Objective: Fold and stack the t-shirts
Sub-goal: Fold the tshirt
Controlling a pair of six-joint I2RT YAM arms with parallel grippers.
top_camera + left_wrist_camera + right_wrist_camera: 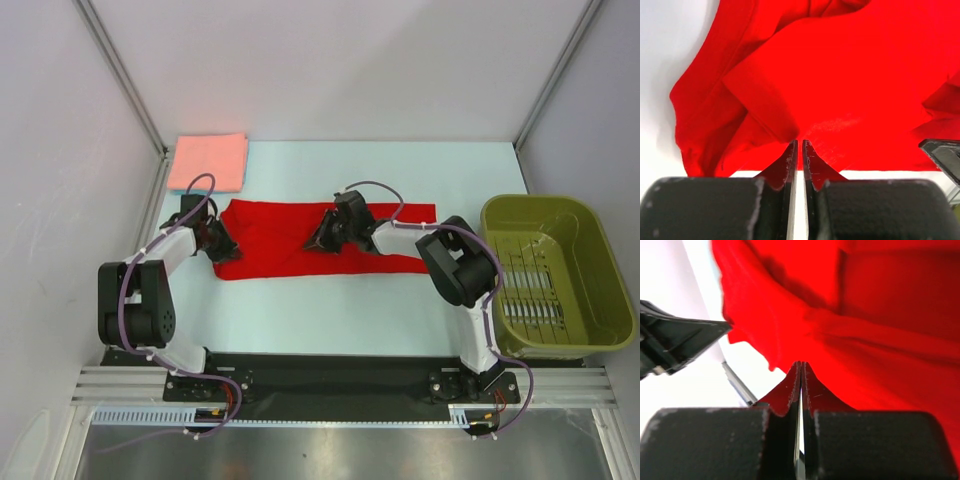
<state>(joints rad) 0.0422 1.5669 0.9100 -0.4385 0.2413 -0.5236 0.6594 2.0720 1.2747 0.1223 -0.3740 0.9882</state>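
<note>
I see L claw shut and empty over soft red t-shirt hem, R claw shut and empty over its wrinkled fold; pink t-shirt folded square on desk.

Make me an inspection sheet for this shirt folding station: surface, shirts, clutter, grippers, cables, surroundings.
Surface: pale blue table, no spills seen.
Job's things: red t-shirt lying as a long strip mid-table; pink t-shirt folded at the far left corner.
Clutter: green basket at the right edge, nothing seen inside.
Grippers: left gripper and right gripper both closed and empty over the red t-shirt.
Cables: purple cables looped along both arms.
Surroundings: white walls; nothing else seen.
</note>
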